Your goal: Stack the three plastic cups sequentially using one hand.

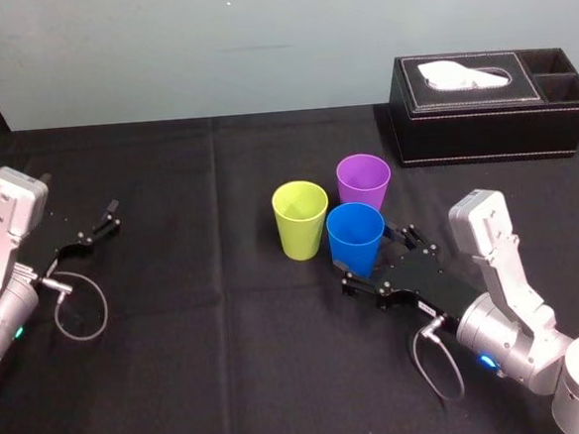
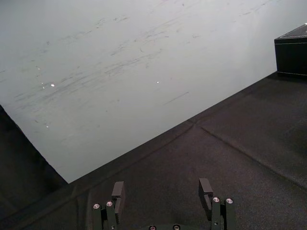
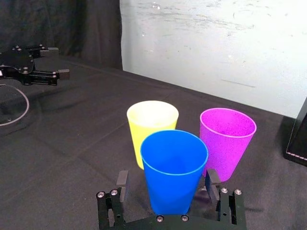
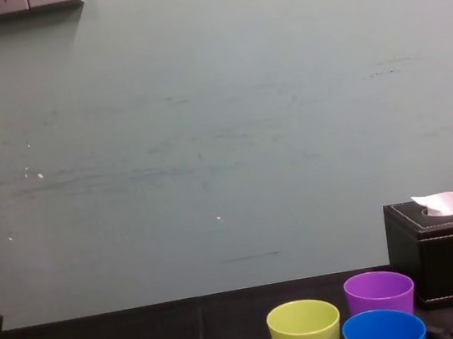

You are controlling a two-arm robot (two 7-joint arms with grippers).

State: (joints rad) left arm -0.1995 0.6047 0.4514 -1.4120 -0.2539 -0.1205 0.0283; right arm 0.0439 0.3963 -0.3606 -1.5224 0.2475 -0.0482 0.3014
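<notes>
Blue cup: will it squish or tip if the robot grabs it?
Likely light and bendy: the blue cup looks like thin, empty plastic. Its smooth, tapered wall might slip in the right end effector, open around it. Its narrower base means a high push could tip it.

Both my grippers gape.
My right gripper (image 1: 372,258) reaches forward, wrist low; my left gripper (image 1: 103,223) sits parked aside.
</notes>
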